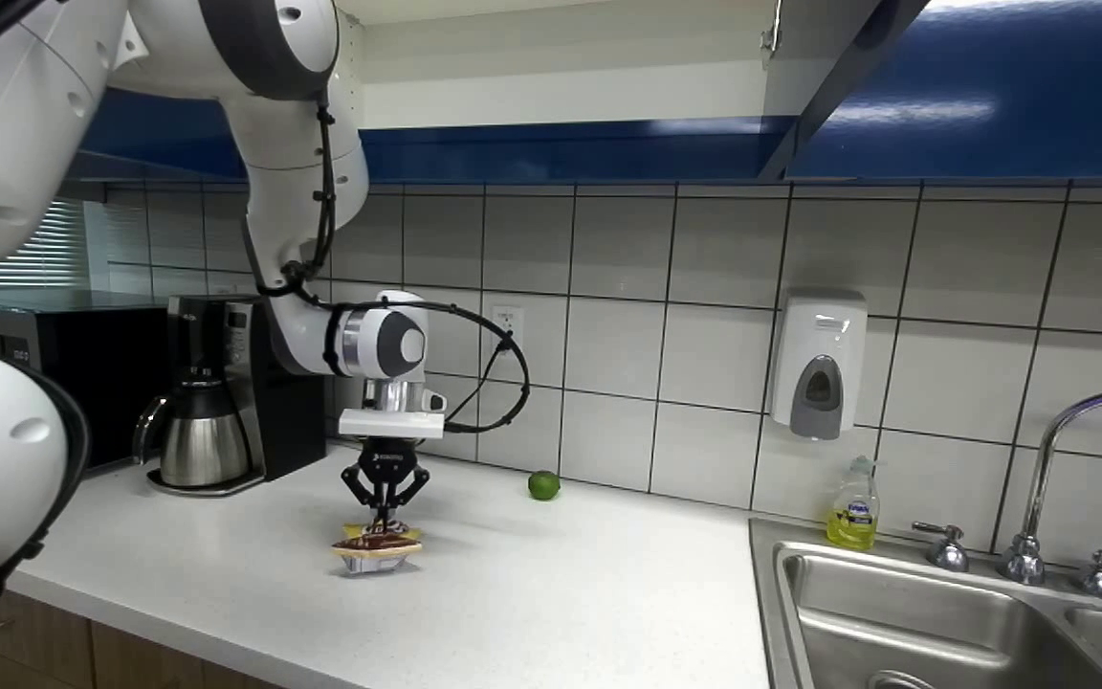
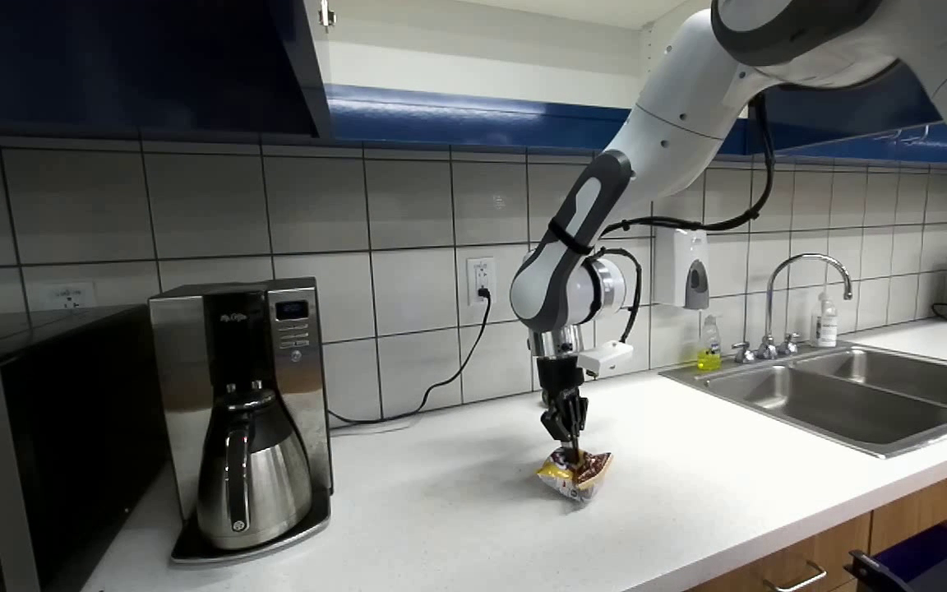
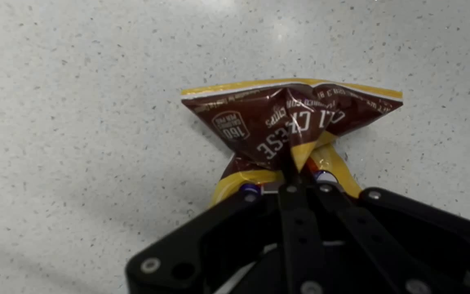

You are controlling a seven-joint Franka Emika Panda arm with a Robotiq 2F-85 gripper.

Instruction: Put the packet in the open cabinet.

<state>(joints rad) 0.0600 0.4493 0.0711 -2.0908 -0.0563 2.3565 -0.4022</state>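
Observation:
The packet (image 1: 377, 547) is a crinkled brown and yellow snack bag with a grey-white underside, also visible in an exterior view (image 2: 587, 481). My gripper (image 1: 385, 522) points straight down and is shut on it. In the wrist view the fingertips (image 3: 300, 177) pinch the packet (image 3: 251, 122) across its middle, and its top edge flares out beyond them. The packet is on or just above the counter; I cannot tell which. The open cabinet (image 1: 561, 81) is high on the wall above, with a white interior and raised blue door; it also shows in an exterior view (image 2: 482, 57).
A coffee maker (image 2: 297, 386) and a black microwave (image 2: 71, 395) stand at one end of the counter (image 1: 561, 593). A green round object (image 1: 543, 485) lies near the tiles. A sink (image 1: 895, 593), soap bottle (image 1: 854, 507) and wall dispenser (image 1: 819, 364) are at the other end.

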